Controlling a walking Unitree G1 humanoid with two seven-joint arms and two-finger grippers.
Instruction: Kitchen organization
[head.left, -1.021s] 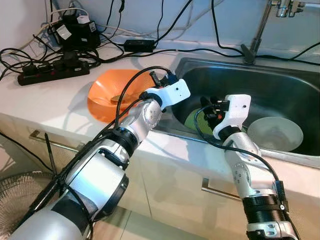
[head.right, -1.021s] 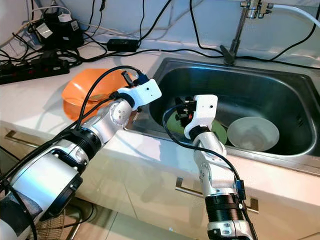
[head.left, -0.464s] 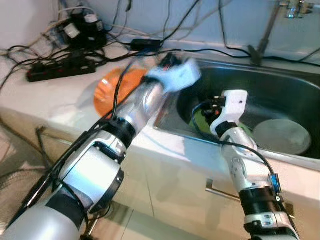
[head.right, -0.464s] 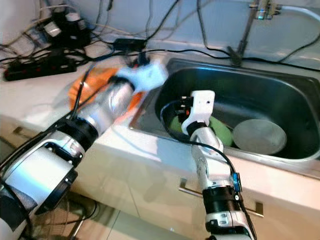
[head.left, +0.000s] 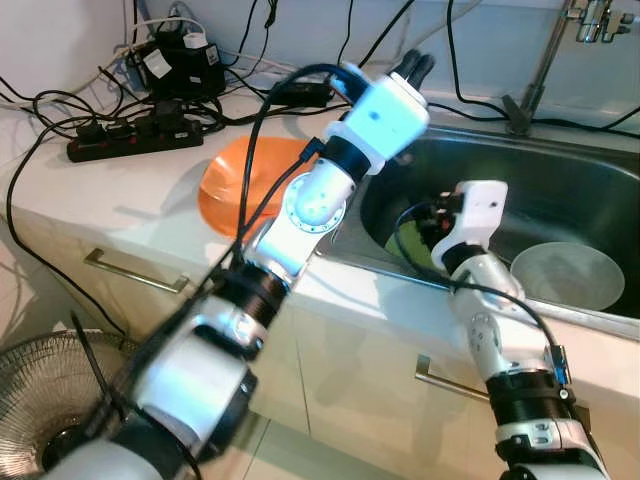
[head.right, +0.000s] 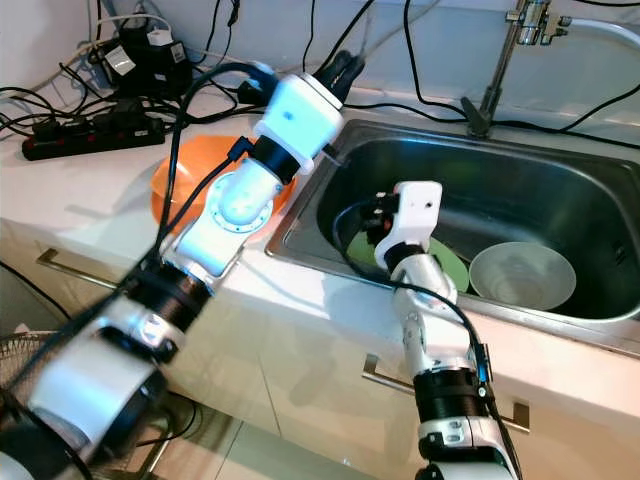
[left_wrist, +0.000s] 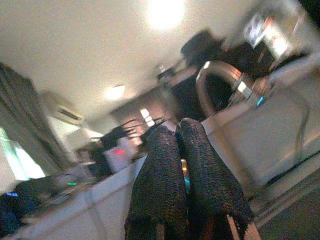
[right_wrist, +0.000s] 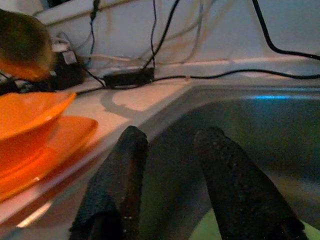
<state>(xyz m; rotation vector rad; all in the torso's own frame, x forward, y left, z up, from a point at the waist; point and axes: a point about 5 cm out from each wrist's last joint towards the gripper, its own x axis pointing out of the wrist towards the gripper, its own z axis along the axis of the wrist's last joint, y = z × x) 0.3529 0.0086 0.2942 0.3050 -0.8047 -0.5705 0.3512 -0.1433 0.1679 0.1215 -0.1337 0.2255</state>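
An orange bowl (head.left: 250, 180) sits on an orange plate (right_wrist: 60, 145) on the white counter, just left of the steel sink (head.left: 560, 190). A green plate (head.right: 452, 270) and a pale bowl (head.left: 565, 275) lie in the sink. My left gripper (head.left: 418, 64) is raised above the sink's near-left corner, pointing up, fingers (left_wrist: 200, 165) shut with nothing between them. The right gripper (right_wrist: 171, 137) is low inside the sink, open, just above the green plate's left side and facing the sink's left wall.
A black power strip (head.left: 135, 140), a charger and several cables crowd the counter's back left. The faucet (head.left: 545, 60) rises behind the sink. A floor fan (head.left: 40, 400) stands at the lower left, below the drawer handle (head.left: 130, 272).
The left arm has swung up from beside the orange bowl to high above the sink's corner. The view shifted a little. The right gripper has stayed in the sink.
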